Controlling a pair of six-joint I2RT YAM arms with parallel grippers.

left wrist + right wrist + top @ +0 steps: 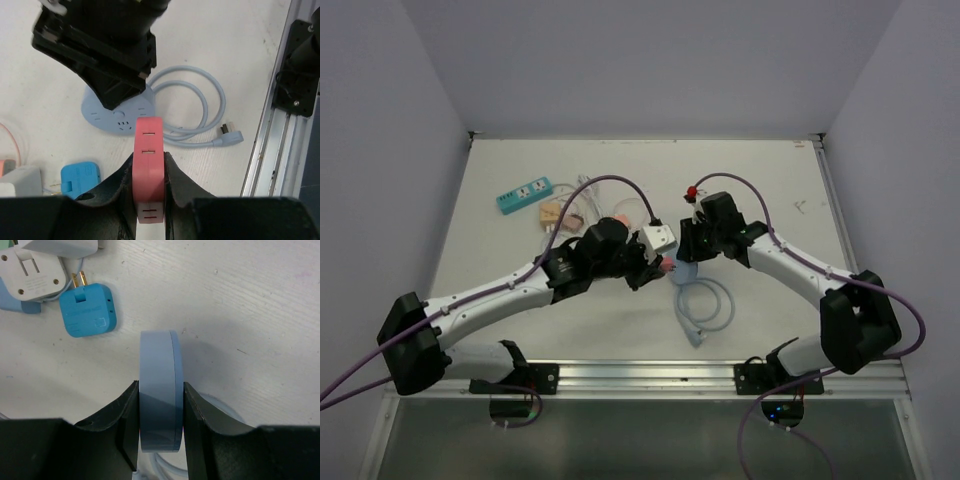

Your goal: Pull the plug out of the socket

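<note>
A pink-red plug (148, 160) with slots along its edge sits between the fingers of my left gripper (149, 156), which is shut on its two flat sides. It is clear of the round light-blue socket (107, 117). My right gripper (160, 386) is shut on that socket (159, 390), clamping the disc edge-on. In the top view the two grippers meet at mid-table, left gripper (655, 265) beside right gripper (690, 250), with the plug (667, 265) between them.
The socket's light-blue cord (705, 305) coils toward the near edge, ending in its own plug (231, 134). A blue adapter (88, 310) and a white adapter (32, 275) lie close by. A teal power strip (524, 194) lies far left. The metal rail (285, 125) borders the near edge.
</note>
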